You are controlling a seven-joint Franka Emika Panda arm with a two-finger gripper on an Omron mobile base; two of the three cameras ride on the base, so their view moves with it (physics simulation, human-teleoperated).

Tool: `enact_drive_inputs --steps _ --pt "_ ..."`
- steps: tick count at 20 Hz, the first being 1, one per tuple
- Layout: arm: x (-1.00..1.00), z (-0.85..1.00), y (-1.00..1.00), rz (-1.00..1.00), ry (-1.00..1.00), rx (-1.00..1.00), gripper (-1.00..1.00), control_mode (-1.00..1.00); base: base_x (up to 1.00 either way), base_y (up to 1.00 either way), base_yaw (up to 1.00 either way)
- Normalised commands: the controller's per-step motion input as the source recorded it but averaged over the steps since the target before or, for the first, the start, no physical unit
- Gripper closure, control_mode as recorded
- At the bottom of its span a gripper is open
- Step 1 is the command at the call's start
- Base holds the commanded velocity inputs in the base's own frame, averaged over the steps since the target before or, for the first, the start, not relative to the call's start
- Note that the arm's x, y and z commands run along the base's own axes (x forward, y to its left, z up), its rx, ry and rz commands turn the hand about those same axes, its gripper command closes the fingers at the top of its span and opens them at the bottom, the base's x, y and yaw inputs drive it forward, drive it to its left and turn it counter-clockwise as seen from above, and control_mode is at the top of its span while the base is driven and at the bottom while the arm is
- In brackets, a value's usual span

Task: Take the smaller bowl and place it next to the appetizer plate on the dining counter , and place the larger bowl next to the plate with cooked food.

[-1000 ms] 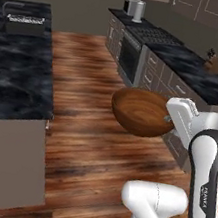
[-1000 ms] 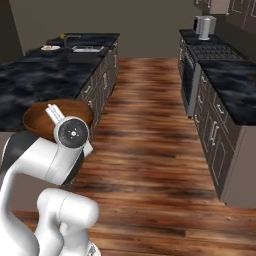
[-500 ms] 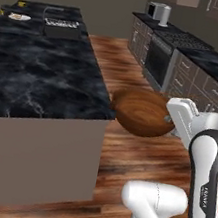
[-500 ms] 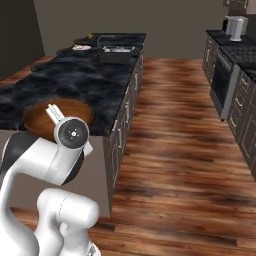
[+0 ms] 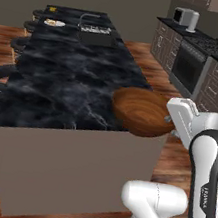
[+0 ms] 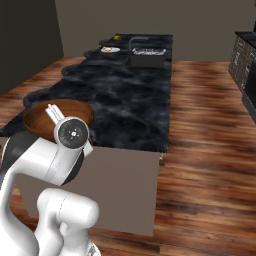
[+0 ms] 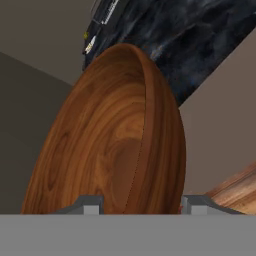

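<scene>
My gripper (image 7: 142, 205) is shut on the rim of the larger bowl (image 7: 110, 145), a wide dark brown wooden bowl. The bowl (image 5: 143, 112) hangs tilted in front of the near end of the dining counter (image 5: 70, 79), a long island with a black veined top. From the right side the bowl (image 6: 57, 116) sits behind the hand. Far down the counter lie the plate with cooked food (image 6: 110, 49) and, beyond it, a small plate with a yellow piece, likely the appetizer plate (image 6: 116, 36). The smaller bowl is out of view.
A sink (image 5: 94, 30) is set into the far half of the island. Round black stools (image 5: 0, 77) line its left side. A wall counter with stove (image 5: 200, 61) and a toaster-like appliance (image 5: 184, 16) runs along the right, across a wooden-floor aisle (image 6: 210, 125).
The whole view has shifted as the base drove: the island now lies straight ahead and close. The wooden bowl stays held in the gripper in the same pose.
</scene>
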Motion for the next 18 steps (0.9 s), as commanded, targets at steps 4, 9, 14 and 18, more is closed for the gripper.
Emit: enact_drive_inputs --steps 4,9,14,18 --pt "0.0 0.0 0.0 0.0 0.0 0.0 1.0 1.0 0.43 1.0 0.1" --pt "0.0 0.0 0.0 0.0 0.0 0.0 1.0 1.0 0.12 1.0 0.09" --pt "0.0 0.0 0.0 0.0 0.0 0.0 1.0 1.0 0.02 1.0 0.03" --pt "0.0 0.0 0.0 0.0 0.0 0.0 1.0 1.0 0.06 1.0 0.0"
